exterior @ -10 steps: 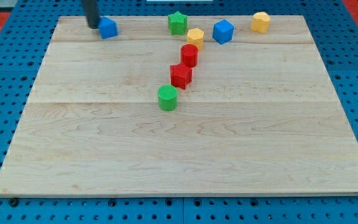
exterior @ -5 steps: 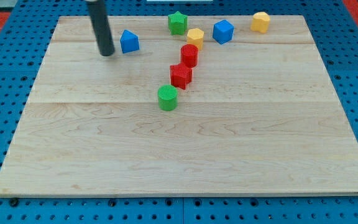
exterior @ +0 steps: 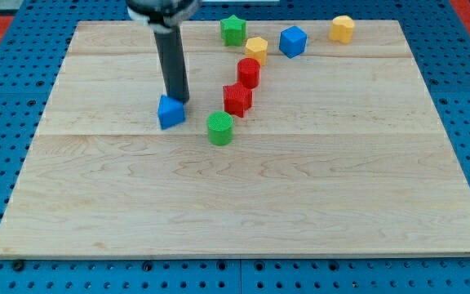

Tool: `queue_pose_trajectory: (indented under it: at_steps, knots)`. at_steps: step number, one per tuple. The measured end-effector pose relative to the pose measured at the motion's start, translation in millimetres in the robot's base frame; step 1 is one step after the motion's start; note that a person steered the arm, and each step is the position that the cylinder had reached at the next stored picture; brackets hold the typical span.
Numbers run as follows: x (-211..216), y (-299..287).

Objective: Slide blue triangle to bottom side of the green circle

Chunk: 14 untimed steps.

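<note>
The blue triangle [exterior: 170, 112] lies on the wooden board [exterior: 243, 204], left of the green circle [exterior: 219, 128] and a little above its level. My tip [exterior: 178, 99] sits at the triangle's upper right edge, touching it. The dark rod rises from there to the view's top. The green circle stands near the board's middle, just below a red block [exterior: 237, 98].
A second red block [exterior: 249, 72] sits above the first. A yellow block [exterior: 257, 50], a green star [exterior: 233, 30], a blue cube [exterior: 293, 41] and another yellow block [exterior: 342, 28] lie along the board's top edge.
The blue triangle has been pushed from the top left down and to the right, close to the green circle's left. My tip moved with it, down and right.
</note>
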<state>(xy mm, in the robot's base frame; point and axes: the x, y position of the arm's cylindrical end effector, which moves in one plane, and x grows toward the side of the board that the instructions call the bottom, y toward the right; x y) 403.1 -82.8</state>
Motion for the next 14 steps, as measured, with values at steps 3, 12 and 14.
queue_pose_trajectory:
  at_steps: [3, 12, 14]
  knots:
    - [21.8, -53.0]
    - [104.3, 31.0]
    - [51.5, 8.7]
